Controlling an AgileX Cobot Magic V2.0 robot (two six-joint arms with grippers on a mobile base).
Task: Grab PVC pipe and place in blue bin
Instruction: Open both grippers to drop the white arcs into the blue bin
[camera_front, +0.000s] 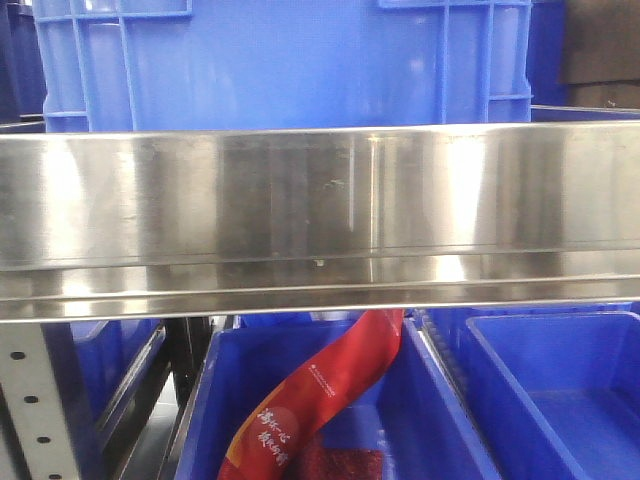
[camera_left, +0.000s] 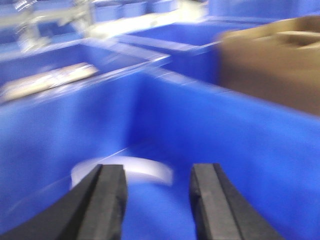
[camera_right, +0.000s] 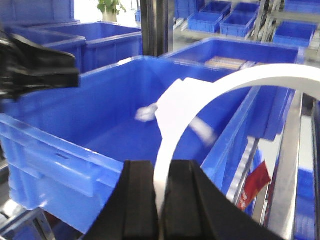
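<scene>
Blue bin (camera_right: 50, 142) beneath right pincer (camera_right: 160, 167), jaws tight on curved white PVC pipe (camera_right: 175, 112); left pincer (camera_left: 157, 172) wide

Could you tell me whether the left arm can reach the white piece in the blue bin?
Probably yes: the left pincer hangs open over the white piece in the blue bin, nothing between them, though it's blurred.

Upper bin (camera_front: 280, 60): on the shelf (camera_front: 320, 200), toward its left.
Middle bin (camera_front: 440, 430): below the shelf.
Pouch (camera_front: 320, 400): below the shelf, inside middle bin.
Right bin (camera_front: 570, 400): below the shelf, right end.
</scene>
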